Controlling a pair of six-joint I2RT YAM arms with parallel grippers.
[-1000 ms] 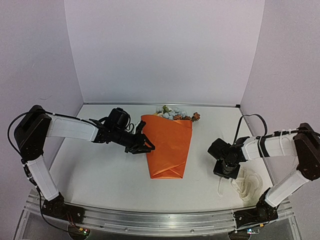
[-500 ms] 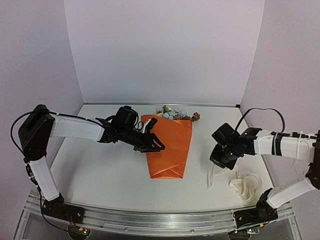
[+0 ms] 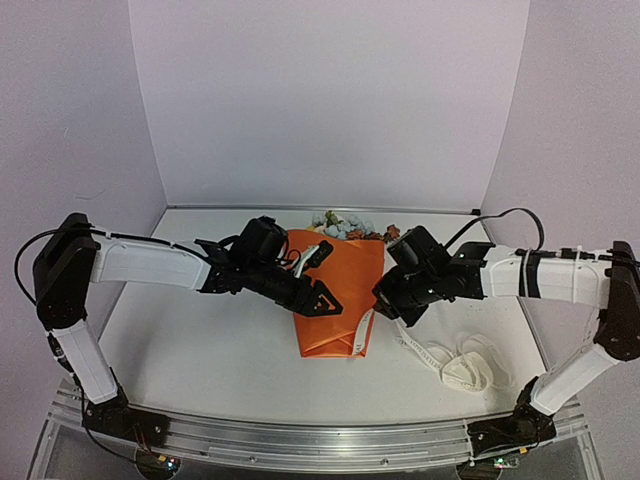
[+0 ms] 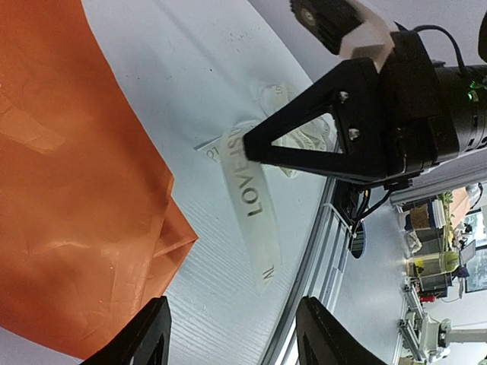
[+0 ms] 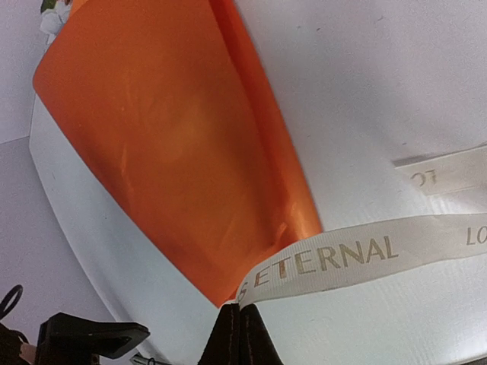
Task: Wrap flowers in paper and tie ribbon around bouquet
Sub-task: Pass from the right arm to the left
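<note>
The bouquet lies on the table with the orange paper (image 3: 340, 290) folded in a cone round it. The flowers (image 3: 348, 226) poke out at its far end. My left gripper (image 3: 325, 276) hovers over the cone's left half, open, with nothing between its fingers (image 4: 151, 337). Below it show the paper's corner (image 4: 72, 190) and the lettered ribbon (image 4: 255, 217). My right gripper (image 3: 381, 297) is shut on the ribbon (image 5: 342, 258) at the cone's right edge (image 5: 190, 137). Its closed tips (image 5: 240, 323) pinch the ribbon a little way from its end. The ribbon trails right to a loose pile (image 3: 465, 366).
White walls close the table on the left, back and right. The metal rail (image 3: 300, 440) with both arm bases runs along the near edge. My two grippers are close together over the lower half of the cone.
My right arm has swung left from the ribbon pile to the cone's right edge, pulling the ribbon along. My left gripper moved right over the paper and opened wider.
</note>
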